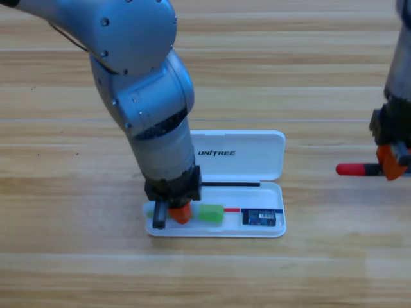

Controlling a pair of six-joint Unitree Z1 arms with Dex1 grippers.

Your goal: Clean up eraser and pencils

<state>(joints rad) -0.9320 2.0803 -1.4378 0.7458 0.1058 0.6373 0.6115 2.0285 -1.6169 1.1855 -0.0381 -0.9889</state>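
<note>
L gripper pinches green pen in white UNITREE case, eraser inside; R gripper pinches red-capped pen.

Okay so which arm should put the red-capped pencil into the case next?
The right. Its gripper is already holding the red-capped pencil above the table, right of the case. The left gripper is down in the tray at the green pencil.

A white case lies open, lid back, near the middle of the wooden table.
</note>
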